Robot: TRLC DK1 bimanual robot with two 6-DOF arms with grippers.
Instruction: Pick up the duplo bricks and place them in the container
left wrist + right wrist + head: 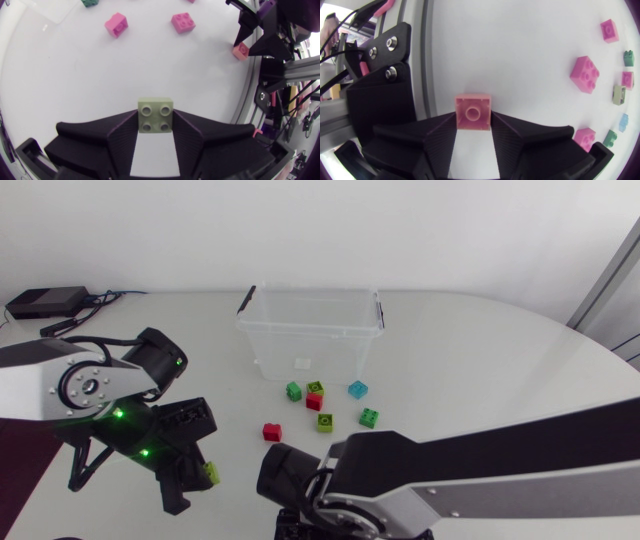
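My left gripper (198, 480) hangs low over the near left of the table, shut on a lime-green duplo brick (212, 472). The left wrist view shows that brick (155, 114) clamped between both fingers of the gripper (155, 125). My right gripper (472, 122) is down at the table's near edge, and its fingers press both sides of an orange brick (472, 111). In the head view that gripper's fingers are out of frame. The clear container (310, 330) stands at the back middle. Several loose bricks lie before it, among them a red one (272, 432) and a cyan one (357, 389).
A green brick (369, 417), a lime brick (324, 422) and a red-and-olive stack (315, 395) lie between my arms and the container. A black box with cables (45, 302) sits at the back left. My right gripper with its brick (241, 51) shows ahead of my left.
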